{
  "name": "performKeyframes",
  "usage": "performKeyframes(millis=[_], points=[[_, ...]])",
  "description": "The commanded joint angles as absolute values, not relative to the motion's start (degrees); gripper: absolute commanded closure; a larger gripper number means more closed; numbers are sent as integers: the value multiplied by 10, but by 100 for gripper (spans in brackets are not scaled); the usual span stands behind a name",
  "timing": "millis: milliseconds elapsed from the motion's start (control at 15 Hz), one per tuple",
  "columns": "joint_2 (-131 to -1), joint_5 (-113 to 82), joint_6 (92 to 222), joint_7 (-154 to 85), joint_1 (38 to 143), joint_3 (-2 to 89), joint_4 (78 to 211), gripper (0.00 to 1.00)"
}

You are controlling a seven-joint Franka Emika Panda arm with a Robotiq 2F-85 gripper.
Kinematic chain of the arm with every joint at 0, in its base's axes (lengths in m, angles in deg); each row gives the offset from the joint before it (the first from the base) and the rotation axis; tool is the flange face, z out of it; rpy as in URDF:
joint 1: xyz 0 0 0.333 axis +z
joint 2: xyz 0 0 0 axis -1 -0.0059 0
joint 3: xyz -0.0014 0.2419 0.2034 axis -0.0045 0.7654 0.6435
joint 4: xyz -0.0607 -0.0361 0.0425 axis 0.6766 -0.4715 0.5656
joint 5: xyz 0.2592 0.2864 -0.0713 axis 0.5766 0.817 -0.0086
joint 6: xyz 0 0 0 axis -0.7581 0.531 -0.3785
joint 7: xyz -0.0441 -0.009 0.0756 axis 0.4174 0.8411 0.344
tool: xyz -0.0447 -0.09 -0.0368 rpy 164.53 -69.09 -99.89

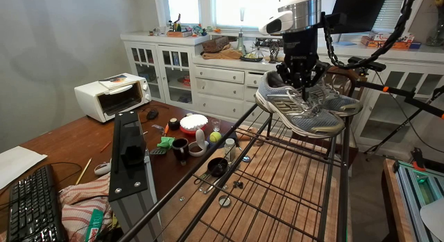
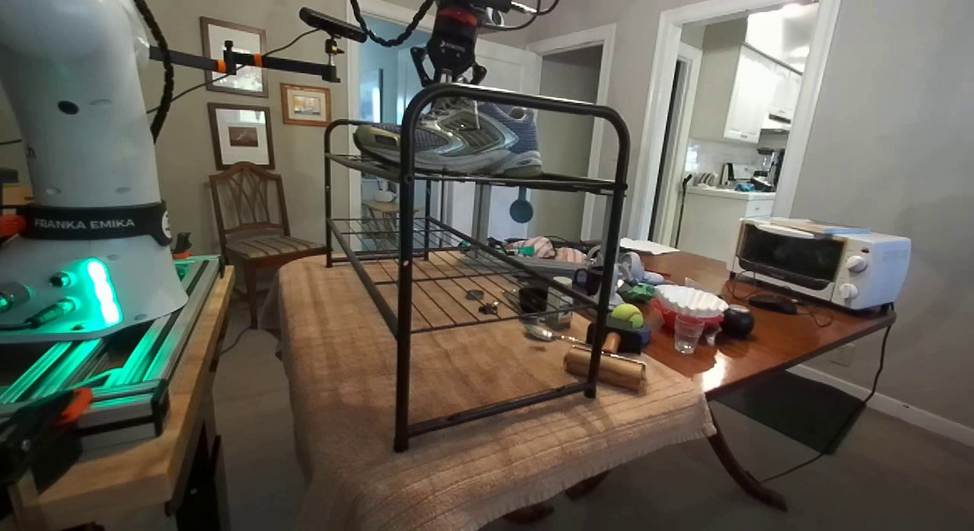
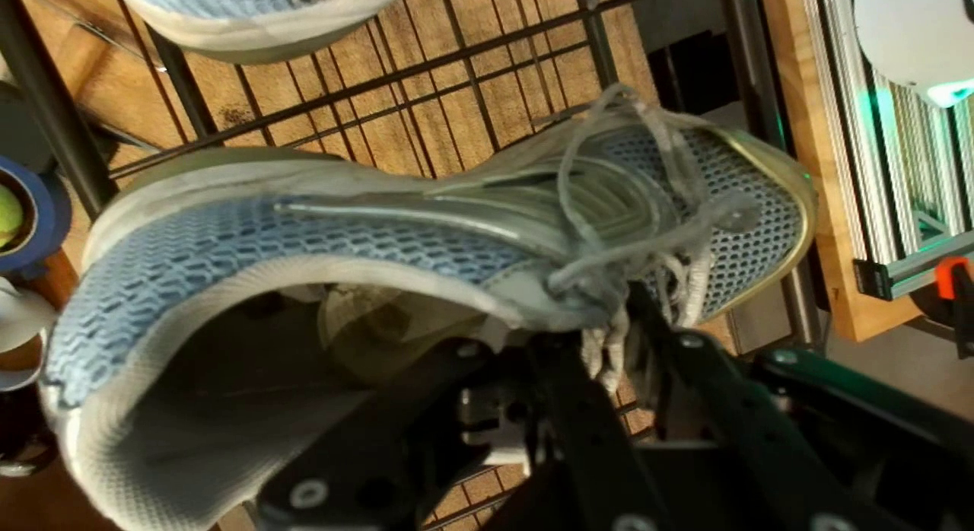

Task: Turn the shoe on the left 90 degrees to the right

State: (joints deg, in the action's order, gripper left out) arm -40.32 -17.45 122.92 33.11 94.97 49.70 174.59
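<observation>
The hand (image 3: 599, 316) is clamped at the throat of the shoe (image 1: 295, 111), with the laces (image 3: 639, 247) between its tips; firmness of the bite cannot be read. Verify that the pinch includes the upper, not loose lace alone. Just beside, across a gap in the wrist view, is the second shoe (image 1: 339, 101); the quarter turn is already made, and the grasped shoe lies parallel to it. The pair occupies one end of the top level of the rack (image 2: 405, 303), the grasped shoe's toe overlapping its edge. Open to release the shoe, then lift the hand away.
</observation>
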Motion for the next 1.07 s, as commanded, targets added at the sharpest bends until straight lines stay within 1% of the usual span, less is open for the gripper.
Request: performKeyframes(millis=[0, 67, 333, 467, 533, 600, 1000], points=[[-405, -181, 1212, 346, 951, 497, 1736, 56], [-405, -179, 1211, 342, 951, 497, 1735, 50], [-397, -176, 1220, 319, 950, 499, 1736, 19], [-389, -169, 1224, 264, 949, 502, 1735, 4], [-383, -162, 1224, 215, 949, 505, 1735, 1], [-378, -160, 1225, 183, 950, 507, 1735, 0], [-348, -147, 1241, -23, 958, 524, 1751, 0]])
